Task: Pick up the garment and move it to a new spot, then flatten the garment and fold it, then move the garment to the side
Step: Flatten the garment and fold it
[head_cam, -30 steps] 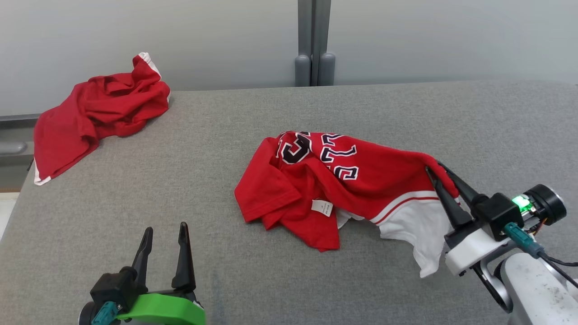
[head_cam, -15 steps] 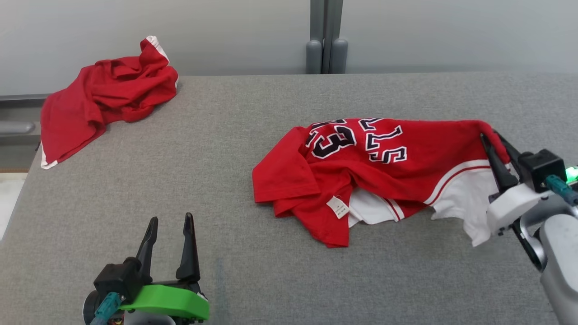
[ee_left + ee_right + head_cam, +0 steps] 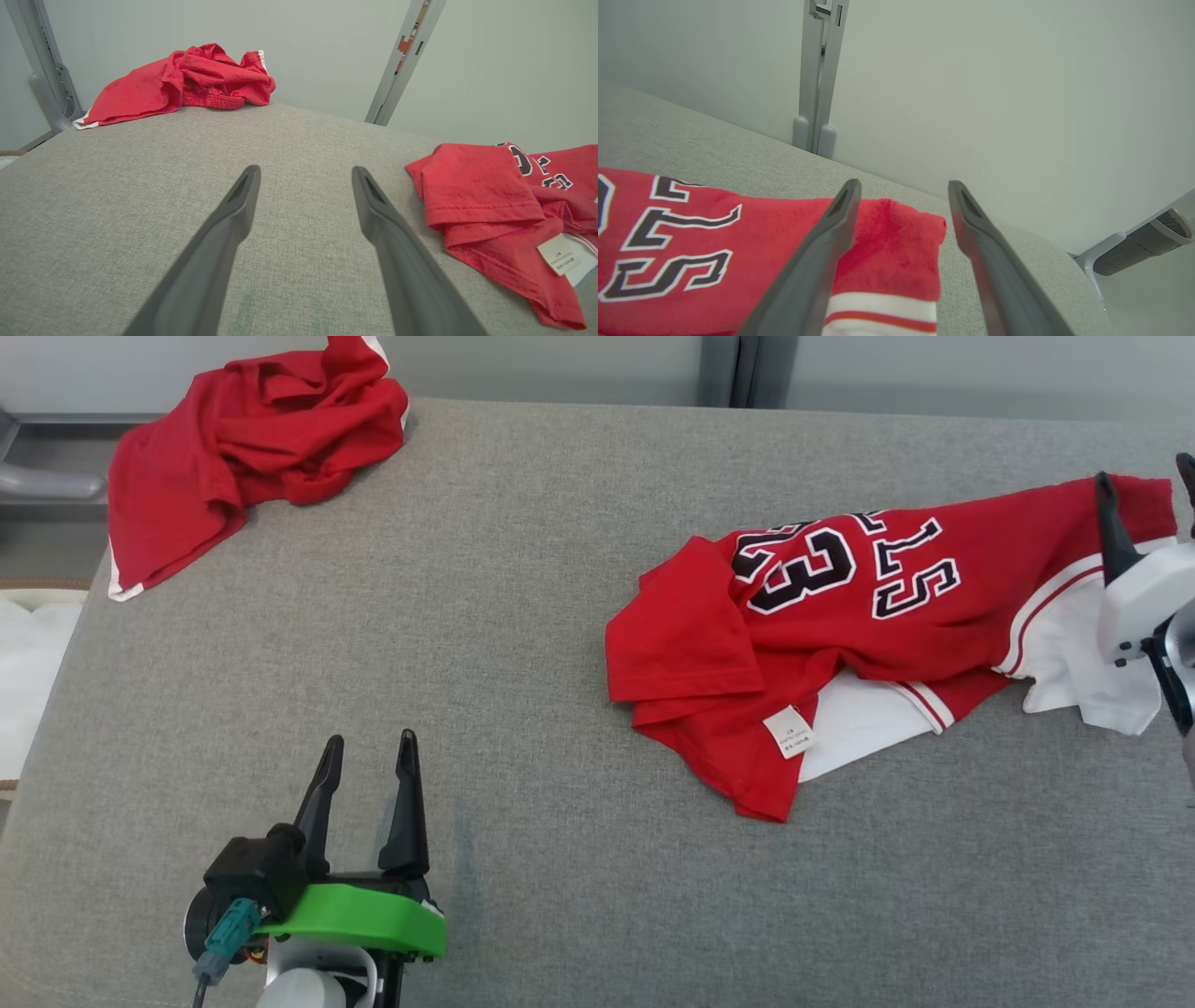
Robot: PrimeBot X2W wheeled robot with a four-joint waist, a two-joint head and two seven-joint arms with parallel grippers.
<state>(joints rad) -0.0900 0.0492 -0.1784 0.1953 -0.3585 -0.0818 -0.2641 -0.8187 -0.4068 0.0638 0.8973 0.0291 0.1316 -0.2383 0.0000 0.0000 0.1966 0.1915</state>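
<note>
- A grey fabric-covered tabletop [image 3: 467, 616] is filling most of the head view, with a pale grey-green wall running behind it and a grey upright post [image 3: 738, 369] standing at its far edge.
- The task's garment, a red jersey with black-and-white lettering, the number 23 and white trim [image 3: 822, 635], is lying rumpled on the right half of the tabletop, partly spread, with a white label [image 3: 789, 731] showing at its near hem.
- A second crumpled red garment [image 3: 243, 439] is lying at the far left corner, well apart from the jersey.
- The left wrist view is showing the jersey's folded sleeve [image 3: 476, 186] and label [image 3: 558, 259] from low down, plus the second garment [image 3: 187, 79] against the wall.
- The right wrist view is showing the jersey's far right corner [image 3: 887, 233] close up, the post [image 3: 822, 70] and the tabletop's rounded right end [image 3: 714, 144].
- The left tool [image 3: 371, 739] is hovering near left over bare fabric, its jaws standing wide and holding nothing [image 3: 306, 168].
- The right tool [image 3: 1145, 469] is sitting at the jersey's far right corner with its jaws spread wide [image 3: 904, 184], gripping nothing; whether a finger is brushing the cloth cannot be told.
</note>
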